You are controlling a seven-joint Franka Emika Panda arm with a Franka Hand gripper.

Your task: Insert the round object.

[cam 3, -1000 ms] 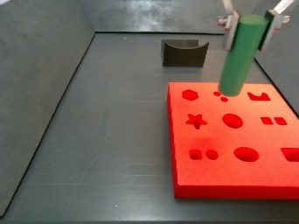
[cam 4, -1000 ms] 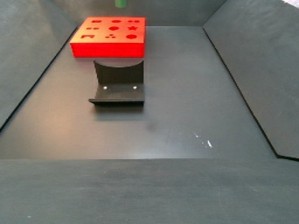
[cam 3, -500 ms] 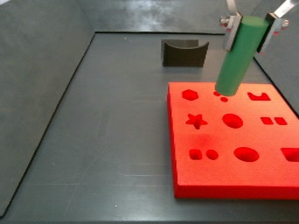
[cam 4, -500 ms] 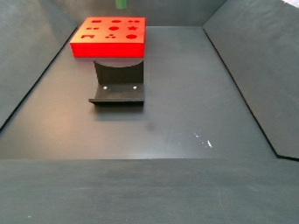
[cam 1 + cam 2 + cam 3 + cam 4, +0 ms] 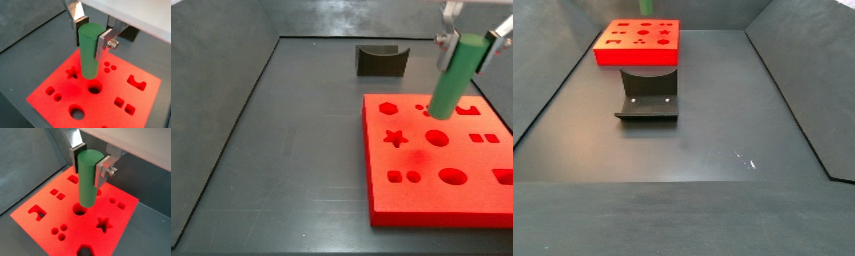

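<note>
I see the gripper above the red board, its silver fingers clamped on the upper end of the green peg. The peg hangs upright, its lower end just over a round hole near the board's middle, not yet in it. The fixture stands at the board's six o'clock in a side view.

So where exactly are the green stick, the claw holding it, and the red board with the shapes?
Green stick (image 5: 89,52): wrist view, middle of its shaft.
Claw (image 5: 92,31): wrist view, between its two silver fingers, at the stick's upper end.
Red board (image 5: 409,155): side view, bare surface near the star cutout.
</note>
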